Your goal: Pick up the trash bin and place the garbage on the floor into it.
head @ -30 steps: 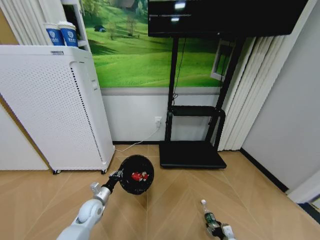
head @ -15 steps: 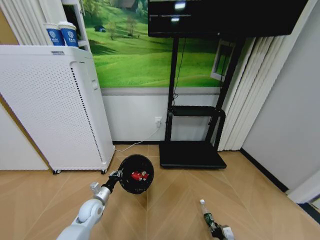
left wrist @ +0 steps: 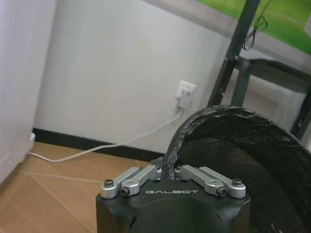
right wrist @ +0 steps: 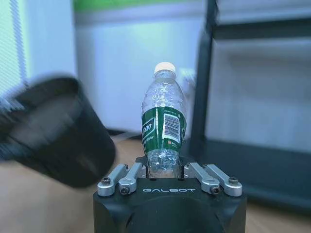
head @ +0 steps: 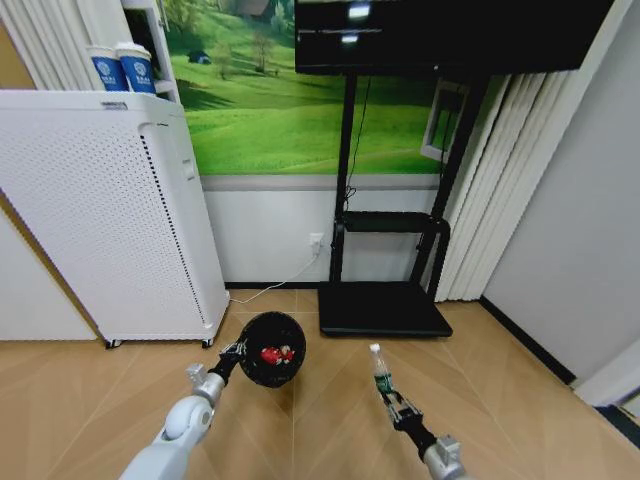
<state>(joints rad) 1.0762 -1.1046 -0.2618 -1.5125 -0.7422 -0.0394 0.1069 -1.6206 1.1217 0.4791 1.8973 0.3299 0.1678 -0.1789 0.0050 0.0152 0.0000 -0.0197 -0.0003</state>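
**Head view: the bottle climbs toward the bin**

Head view puts the clear bottle (head: 381, 374) higher and further in than a second ago, clamped by its base in the right gripper (head: 400, 408), cap up. The trash bin (head: 270, 350) hangs off the floor (head: 520, 385), the left gripper (head: 233, 355) pinching its rim, two red wads (head: 276, 353) inside. Bottle and bin are near, not touching; I'd say the last piece is nearly home.

one trash bin (head: 271, 348), two red wads (head: 277, 353), one bottle (head: 381, 377), two paper cups (head: 122, 68)
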